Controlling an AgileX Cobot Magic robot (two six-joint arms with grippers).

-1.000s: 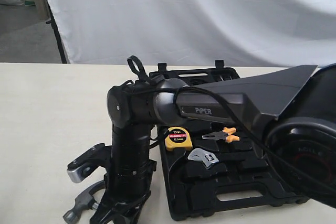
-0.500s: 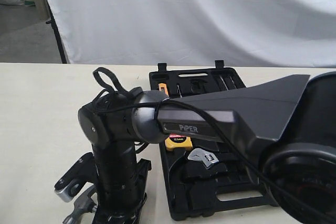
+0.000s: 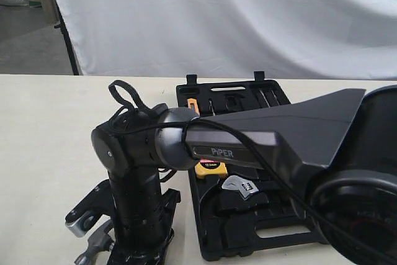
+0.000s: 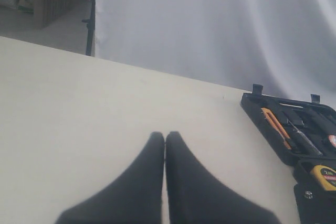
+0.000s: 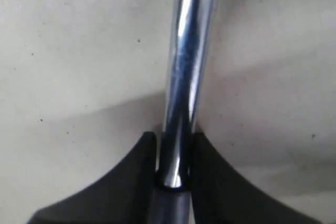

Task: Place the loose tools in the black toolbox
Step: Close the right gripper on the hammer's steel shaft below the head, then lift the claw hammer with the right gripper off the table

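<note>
The claw hammer's grey head (image 3: 93, 249) lies on the table at the bottom left of the exterior view, left of the black toolbox (image 3: 205, 249). My right arm (image 3: 133, 209) reaches across and stands upright over it. In the right wrist view my right gripper (image 5: 174, 135) is shut on the hammer's steel neck (image 5: 184, 66), a finger on each side. The silver adjustable wrench (image 3: 240, 185) lies inside the open toolbox. My left gripper (image 4: 165, 136) is shut and empty above bare table, away from the toolbox (image 4: 265, 124). The tape measure is in view.
A yellow tape measure (image 3: 209, 167) sits in the toolbox beside the wrench, partly behind the arm, and shows again as the tape measure (image 4: 323, 176). An orange-handled knife (image 4: 275, 127) lies in the far tray. A white curtain (image 3: 248, 17) closes the back.
Over the last second my right arm swung left and down over the hammer, hiding the orange pliers. In the last half second it has barely moved.
</note>
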